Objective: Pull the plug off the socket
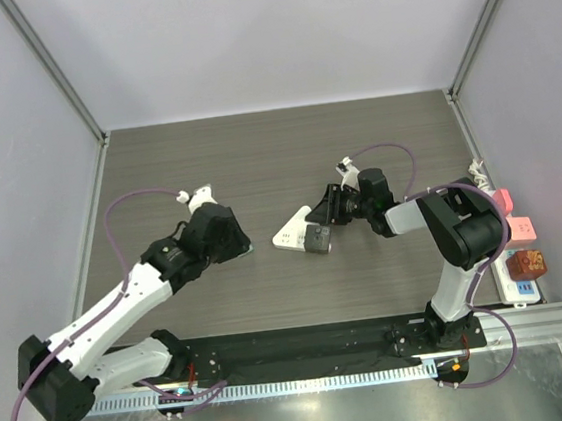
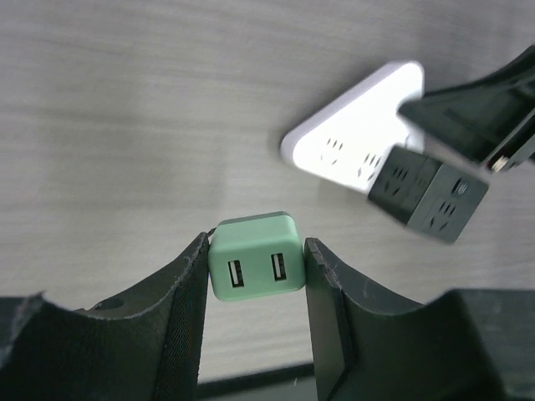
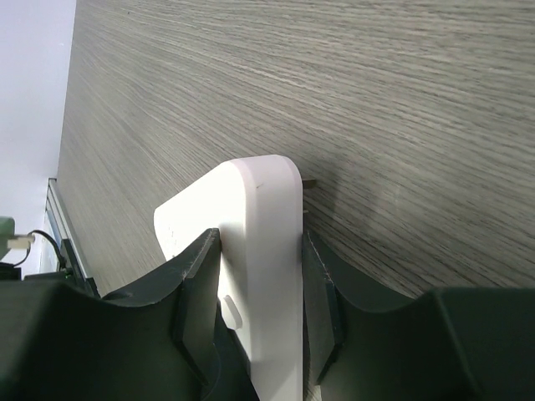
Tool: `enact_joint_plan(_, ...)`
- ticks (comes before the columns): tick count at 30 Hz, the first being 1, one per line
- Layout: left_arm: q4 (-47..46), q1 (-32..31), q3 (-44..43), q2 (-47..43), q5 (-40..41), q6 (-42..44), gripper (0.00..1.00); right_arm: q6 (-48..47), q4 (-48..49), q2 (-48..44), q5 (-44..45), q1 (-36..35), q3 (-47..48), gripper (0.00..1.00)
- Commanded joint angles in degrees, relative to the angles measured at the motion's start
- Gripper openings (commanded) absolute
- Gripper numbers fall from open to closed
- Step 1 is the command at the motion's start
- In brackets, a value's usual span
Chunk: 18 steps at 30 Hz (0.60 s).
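plug (image 2: 255, 266) left of socket (image 2: 355, 138), cube adapter (image 2: 426, 194) on socket

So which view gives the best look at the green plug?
The left wrist view: the green plug sits centred, its two USB ports facing the camera, clamped in the left gripper. In the top view that gripper hides it. The right wrist view shows the white socket strip, with no clear sight of the plug.

Open gap between green plug (image 2: 254, 256), white socket (image 2: 351, 134); black cube adapter (image 2: 426, 192) crowds socket face
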<state>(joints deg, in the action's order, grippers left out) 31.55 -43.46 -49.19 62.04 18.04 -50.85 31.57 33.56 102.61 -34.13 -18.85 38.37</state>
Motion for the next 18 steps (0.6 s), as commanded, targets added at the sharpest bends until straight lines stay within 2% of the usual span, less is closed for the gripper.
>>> enact_joint_plan(1, 11.83, 1.97, 0.06, -3.94, -8.74, -0.83, 0.00, -4.24, -5.44, 1.19, 5.48, 0.75, -0.23, 0.01)
enact_joint_plan(4, 15.72, 3.29, -0.38, -5.96, -3.57, 1.01, 0.00, -3.54, -4.39, 1.19, 4.69, 0.83, -0.49, 0.01)
enact_joint_plan(6, 15.74, 5.22, -0.38, -5.10, -3.10, 1.89, 0.00, -3.27, -4.29, 1.80, 3.99, 0.75, -0.23, 0.01)
enact_joint_plan(9, 14.25, 7.34, -1.69, -2.11, -7.31, 8.29, 0.00, -2.48, -4.12, 3.03, 2.49, 0.75, 0.47, 0.01)
enact_joint_plan(11, 14.94, 7.51, -3.62, 2.63, -7.32, 12.77, 0.00, -1.87, -4.12, 4.00, 1.79, 0.75, 0.74, 0.01)
enact_joint_plan(14, 15.47, 8.04, -5.47, 9.31, -8.63, 16.64, 0.00, -1.51, -4.21, 3.92, 1.35, 0.75, 1.18, 0.01)
enact_joint_plan(18, 11.79, 8.48, -6.01, 14.68, -14.86, 18.94, 0.00, -1.60, -3.86, 3.13, 1.52, 0.75, 0.48, 0.01)
